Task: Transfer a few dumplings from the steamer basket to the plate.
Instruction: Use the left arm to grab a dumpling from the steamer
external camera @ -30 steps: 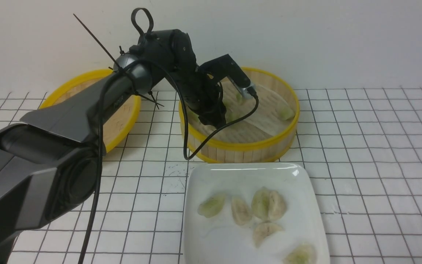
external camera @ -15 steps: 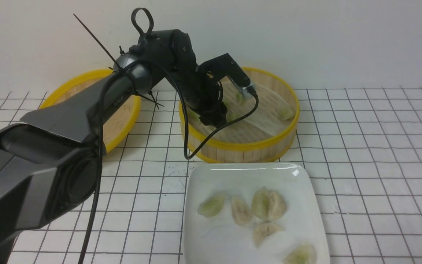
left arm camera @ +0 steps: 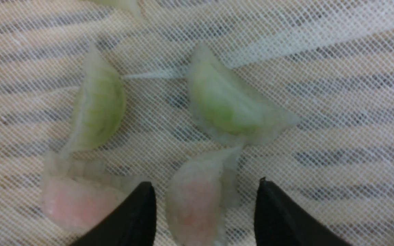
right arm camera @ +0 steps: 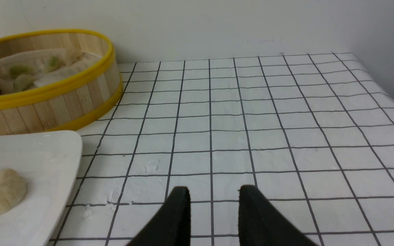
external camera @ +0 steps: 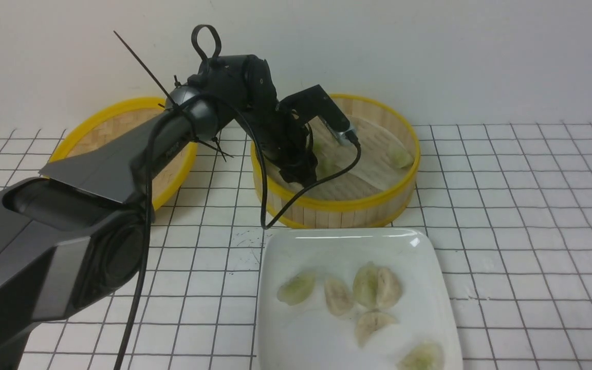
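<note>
Left claw [left arm camera: 205,182] spread astride pink dumpling [left arm camera: 193,201] in steamer basket [external camera: 337,205]; right claw [right arm camera: 214,193] parted, empty; arm lettering [external camera: 171,149] unreadable.

Glossy black L arm [external camera: 121,159] reaches fwd, wrist bent steeply down; black two-finger L gripper [left arm camera: 204,184] jaws wide apart. Black R gripper [right arm camera: 214,191] level, jaws slightly apart.
</note>
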